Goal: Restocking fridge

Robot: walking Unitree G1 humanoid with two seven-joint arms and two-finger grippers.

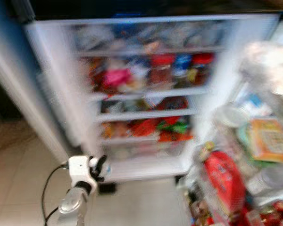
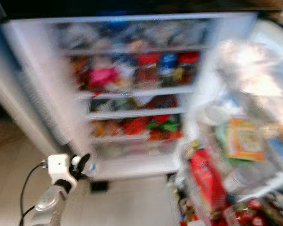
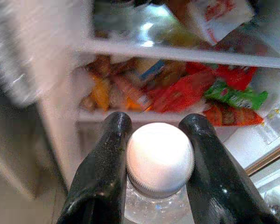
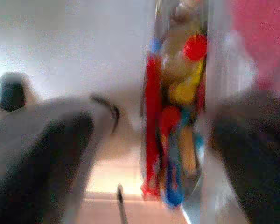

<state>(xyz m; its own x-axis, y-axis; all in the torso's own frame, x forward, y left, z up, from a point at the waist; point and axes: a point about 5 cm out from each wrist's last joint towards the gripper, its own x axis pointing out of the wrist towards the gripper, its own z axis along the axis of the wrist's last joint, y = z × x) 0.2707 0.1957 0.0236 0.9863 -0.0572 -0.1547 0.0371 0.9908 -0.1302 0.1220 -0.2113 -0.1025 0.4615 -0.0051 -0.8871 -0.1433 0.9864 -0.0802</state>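
Fingers (image 3: pixel 102 172) clamp a bottle (image 3: pixel 159 161); blurred fridge (image 1: pixel 132 94) contents unreadable.

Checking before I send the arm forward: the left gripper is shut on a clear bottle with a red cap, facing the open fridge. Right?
Not quite: the cap is white, not red, as the left wrist view shows. The rest holds: the left gripper is shut on the clear bottle at its neck, facing the open fridge and its stocked shelves.
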